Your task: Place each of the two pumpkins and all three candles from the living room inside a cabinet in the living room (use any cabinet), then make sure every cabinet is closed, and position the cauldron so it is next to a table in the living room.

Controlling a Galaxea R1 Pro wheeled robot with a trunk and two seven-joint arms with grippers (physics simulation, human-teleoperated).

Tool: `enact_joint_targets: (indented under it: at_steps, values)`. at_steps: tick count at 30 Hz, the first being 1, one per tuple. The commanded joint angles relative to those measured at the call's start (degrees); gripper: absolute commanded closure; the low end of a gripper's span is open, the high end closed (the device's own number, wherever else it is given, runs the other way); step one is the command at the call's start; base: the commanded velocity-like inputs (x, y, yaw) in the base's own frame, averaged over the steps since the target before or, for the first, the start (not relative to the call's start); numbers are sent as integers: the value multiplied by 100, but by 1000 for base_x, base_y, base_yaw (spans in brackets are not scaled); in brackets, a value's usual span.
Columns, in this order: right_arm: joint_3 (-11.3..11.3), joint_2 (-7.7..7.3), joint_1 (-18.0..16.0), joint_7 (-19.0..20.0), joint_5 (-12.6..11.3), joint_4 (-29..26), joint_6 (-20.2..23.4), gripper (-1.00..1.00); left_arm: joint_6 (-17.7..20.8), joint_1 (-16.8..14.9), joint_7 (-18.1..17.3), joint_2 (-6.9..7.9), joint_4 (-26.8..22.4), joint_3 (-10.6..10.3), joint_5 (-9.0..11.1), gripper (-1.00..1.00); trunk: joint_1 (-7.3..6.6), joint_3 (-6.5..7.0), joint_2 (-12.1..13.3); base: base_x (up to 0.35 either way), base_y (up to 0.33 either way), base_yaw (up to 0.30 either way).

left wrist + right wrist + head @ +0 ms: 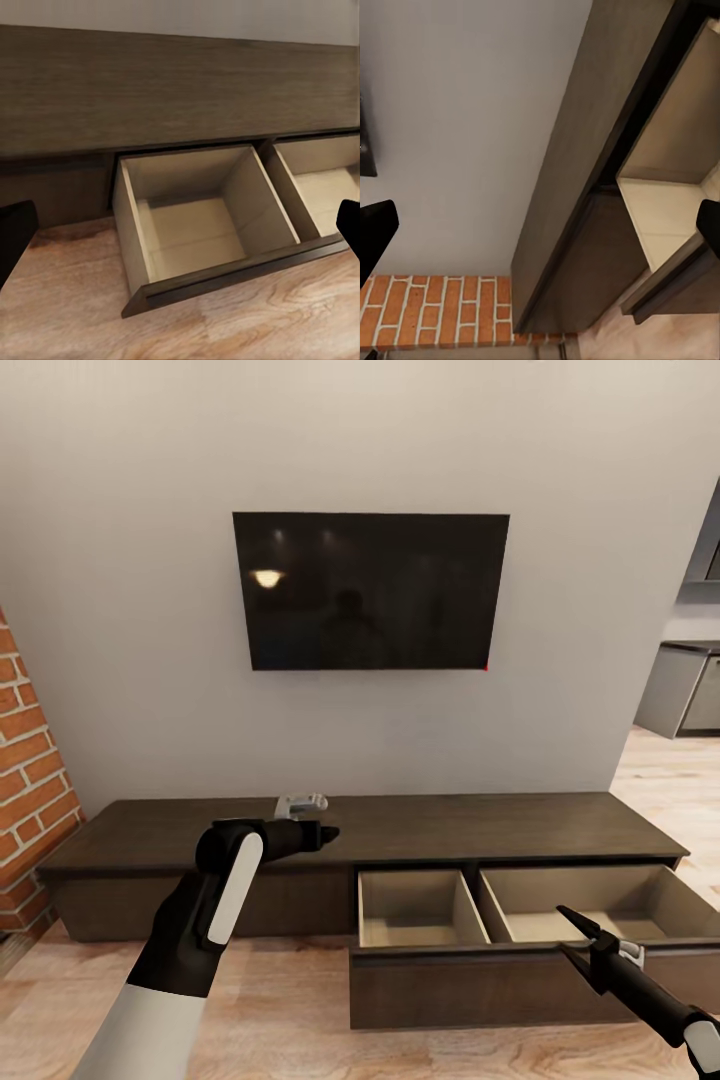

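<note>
The cabinet (500, 830) is the largest thing here, a long low dark wooden unit against the grey wall, under a black television (370, 590). Its right drawer (530, 950) stands pulled out toward the robot, with two pale compartments, and both look empty. The left front (200, 905) is closed.

The right gripper (577, 935) hangs just in front of the drawer's dark front edge, close above it, with its thin fingers a little apart and nothing between them. The left gripper (318, 834) is above and to the left of the open drawer, near the cabinet top. In the left wrist view its two dark fingertips (15, 236) stand wide apart at the sides, and it holds nothing. The small grey thing (300, 800) just behind it is part of the left gripper itself.

I judge the drawer is stiff and slides straight, so it needs no grasp: a flat push on the middle of its front panel should close it. Pushing at one end may skew it.
</note>
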Motion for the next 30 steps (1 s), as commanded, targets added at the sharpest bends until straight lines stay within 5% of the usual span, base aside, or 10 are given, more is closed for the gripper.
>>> enact_joint_targets:
  at_steps: [1, 13, 30]
  values:
    - [-19, 0, -4, 9, -3, 4, 16, -100, 23, -4, 26, -1, -2, -1, 29, -100, -23, 12, 39, 0, 0, 0]
    - [-18, 1, -5, 12, -1, 6, -41, -100, 23, -4, 23, -1, 6, -5, 30, -100, -287, 228, 520, -4, 1, -34]
    - [14, 1, -4, 12, 0, 6, -45, -100, 23, -4, 14, -1, -5, -5, 53, -100, -660, 533, 1202, -215, 163, -267]
